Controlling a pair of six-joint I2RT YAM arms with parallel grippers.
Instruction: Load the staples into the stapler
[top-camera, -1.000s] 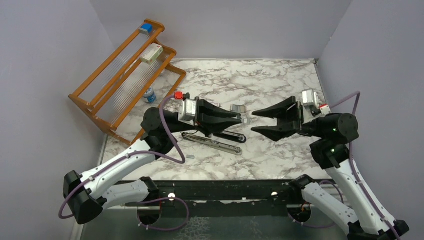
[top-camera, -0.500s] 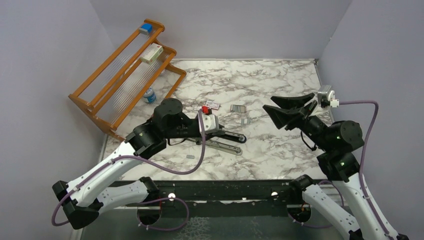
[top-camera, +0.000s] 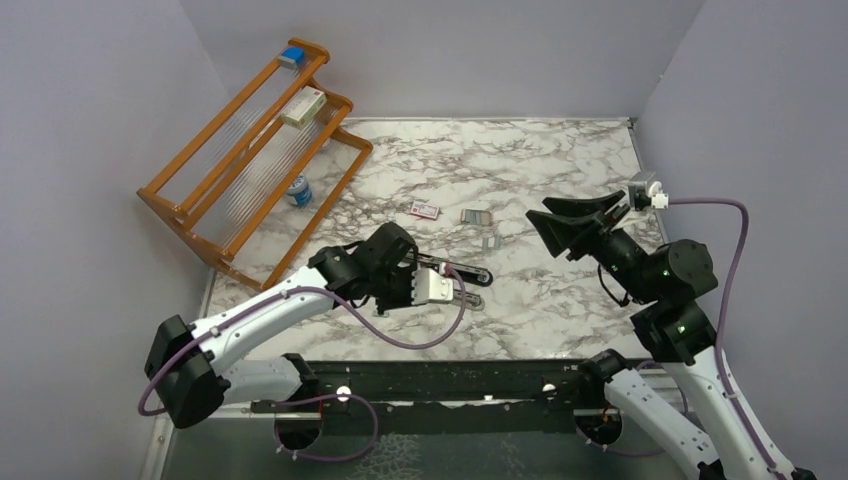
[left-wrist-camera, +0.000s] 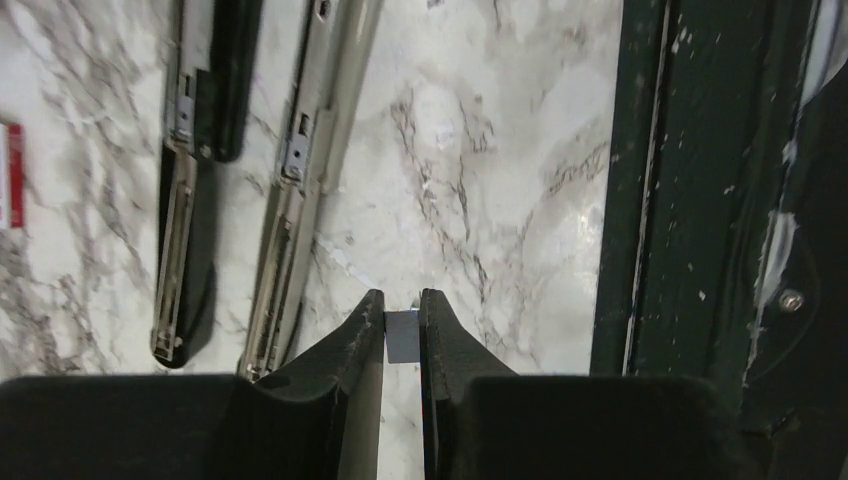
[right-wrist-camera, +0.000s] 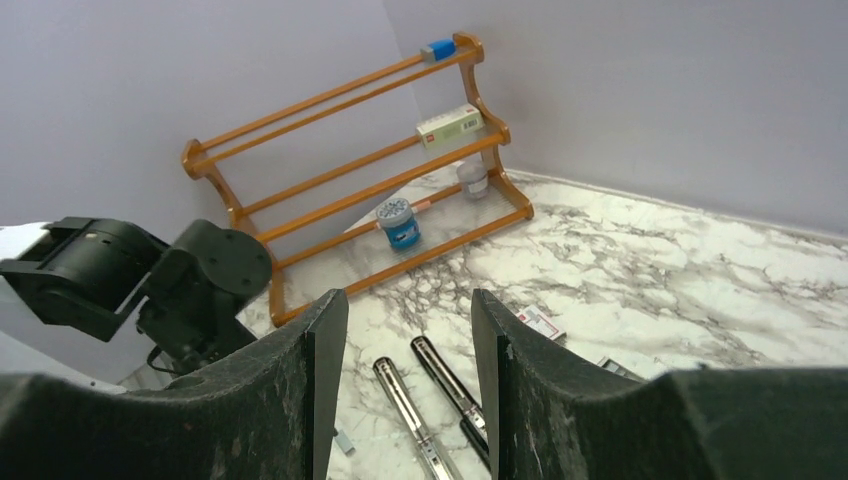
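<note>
Right now you are pinching a short staple strip (left-wrist-camera: 402, 338) between the tips of the left gripper (left-wrist-camera: 402, 302). The jaws are clenching it from both sides, low over the marble tabletop (left-wrist-camera: 500, 150) and near its dark front frame (left-wrist-camera: 690, 200). You cannot tell from the wrist view whether the strip is clear of the surface. The stapler (left-wrist-camera: 222, 80) is lying just ahead of those fingers, opened out, with a second, silver stapler lying open alongside the black one on the side nearer the strip. The right gripper (right-wrist-camera: 408, 296) is hanging released and empty in the air over the right side of the table, well apart from everything.

You are handling something very light and stiff but brittle. The staples are probably only glued together, so the strip is likely to break if you are squeezing hard or bending it. It is also small, smooth metal, so it is apt to twist or slip between the pads. Gripping it across its two flat sides, as you are doing, looks like the sound hold. Holding it level and in line with the rail will matter for the next move. The stapler is heavier and rigid, yet it may slide on the polished marble, so bracing its black body with the free gripper seems wise.
</note>
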